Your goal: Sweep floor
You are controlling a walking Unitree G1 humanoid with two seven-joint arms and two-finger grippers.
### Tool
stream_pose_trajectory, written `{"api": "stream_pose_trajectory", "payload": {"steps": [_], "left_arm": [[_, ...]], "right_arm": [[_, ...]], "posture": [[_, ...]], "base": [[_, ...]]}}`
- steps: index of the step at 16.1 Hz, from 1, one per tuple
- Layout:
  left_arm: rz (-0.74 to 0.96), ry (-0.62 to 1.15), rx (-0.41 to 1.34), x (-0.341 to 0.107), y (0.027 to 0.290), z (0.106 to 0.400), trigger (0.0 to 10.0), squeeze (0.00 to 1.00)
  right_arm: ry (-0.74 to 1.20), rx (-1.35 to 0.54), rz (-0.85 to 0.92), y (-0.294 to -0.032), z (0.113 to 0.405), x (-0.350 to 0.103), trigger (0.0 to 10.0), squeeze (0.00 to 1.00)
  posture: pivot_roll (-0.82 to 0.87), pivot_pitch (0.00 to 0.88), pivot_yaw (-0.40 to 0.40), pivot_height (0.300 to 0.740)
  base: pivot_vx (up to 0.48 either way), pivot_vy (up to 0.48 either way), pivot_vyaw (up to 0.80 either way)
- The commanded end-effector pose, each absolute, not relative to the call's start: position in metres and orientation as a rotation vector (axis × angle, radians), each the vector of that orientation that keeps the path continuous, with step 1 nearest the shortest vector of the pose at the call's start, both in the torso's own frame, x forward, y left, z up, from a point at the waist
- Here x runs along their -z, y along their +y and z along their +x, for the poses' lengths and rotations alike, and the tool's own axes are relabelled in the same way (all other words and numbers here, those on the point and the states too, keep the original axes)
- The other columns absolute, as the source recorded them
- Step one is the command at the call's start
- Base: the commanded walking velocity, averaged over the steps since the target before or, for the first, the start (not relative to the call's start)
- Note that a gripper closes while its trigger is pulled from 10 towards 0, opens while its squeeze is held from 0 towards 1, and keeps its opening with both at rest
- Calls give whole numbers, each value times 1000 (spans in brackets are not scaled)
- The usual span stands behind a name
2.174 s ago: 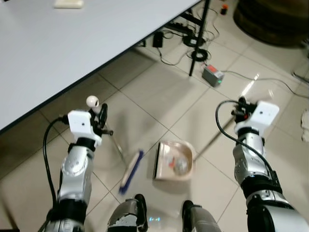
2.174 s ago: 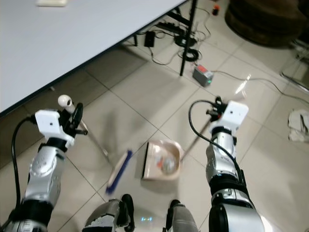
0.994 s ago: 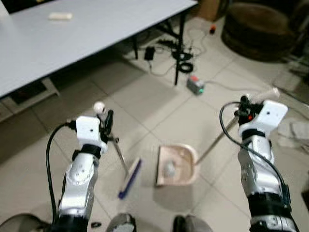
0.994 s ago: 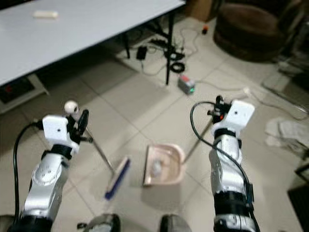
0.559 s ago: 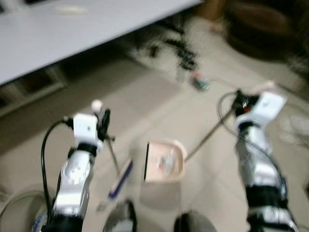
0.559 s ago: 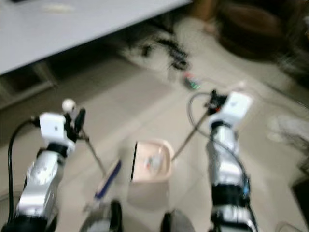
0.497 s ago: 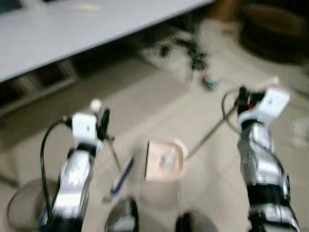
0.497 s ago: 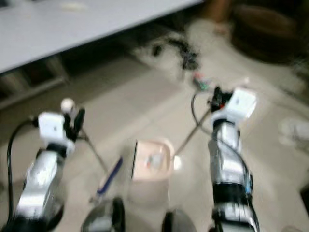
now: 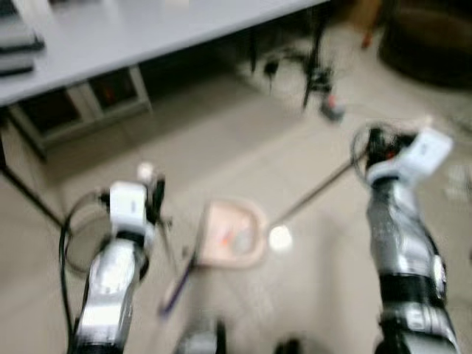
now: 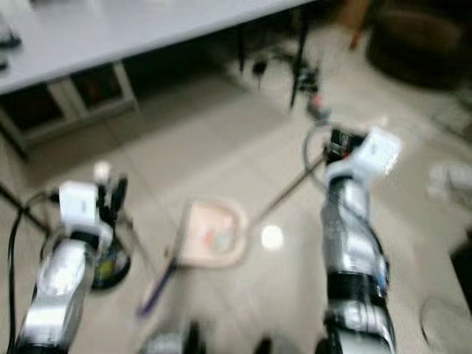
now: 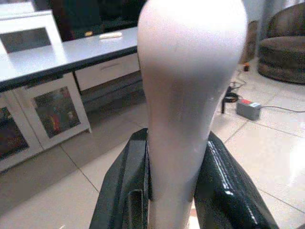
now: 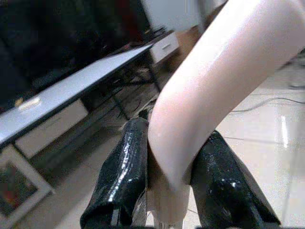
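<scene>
Head views are blurred. Our left gripper (image 11: 169, 191) has both glossy black fingers (image 11: 126, 191) pressed against the smooth, rounded pale-pink plastic broom handle (image 11: 190, 86); the thin rod runs down to the blue brush head (image 9: 177, 291) on the glossy beige tiled floor (image 9: 221, 155). Our right gripper (image 12: 167, 191) is clamped on the curved pale-pink dustpan handle (image 12: 214, 90), whose thin metal pole (image 9: 310, 195) slopes to the rounded pink plastic dustpan (image 9: 232, 234), just beside the brush. A grey flat-topped table (image 9: 147, 29) stands beyond.
</scene>
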State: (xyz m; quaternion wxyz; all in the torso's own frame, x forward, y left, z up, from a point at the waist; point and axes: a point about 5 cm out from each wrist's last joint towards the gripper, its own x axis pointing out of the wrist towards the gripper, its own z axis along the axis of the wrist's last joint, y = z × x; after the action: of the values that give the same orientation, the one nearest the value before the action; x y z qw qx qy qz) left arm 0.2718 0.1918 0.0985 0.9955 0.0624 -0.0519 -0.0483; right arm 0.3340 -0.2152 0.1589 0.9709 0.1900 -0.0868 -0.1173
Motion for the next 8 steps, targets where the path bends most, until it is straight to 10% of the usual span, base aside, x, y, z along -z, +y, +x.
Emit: {"api": "stream_pose_trajectory", "payload": {"steps": [1, 8], "left_arm": [[134, -151, 98, -110, 191, 274, 10000, 0], [149, -130, 82, -105, 195, 268, 10000, 0]], "right_arm": [[-242, 228, 390, -219, 336, -177, 10000, 0], [-268, 177, 417, -218, 343, -196, 10000, 0]], "posture": [[45, 116, 18, 740], [58, 121, 14, 740]], "base": [[-337, 0, 0], [-280, 0, 0]]}}
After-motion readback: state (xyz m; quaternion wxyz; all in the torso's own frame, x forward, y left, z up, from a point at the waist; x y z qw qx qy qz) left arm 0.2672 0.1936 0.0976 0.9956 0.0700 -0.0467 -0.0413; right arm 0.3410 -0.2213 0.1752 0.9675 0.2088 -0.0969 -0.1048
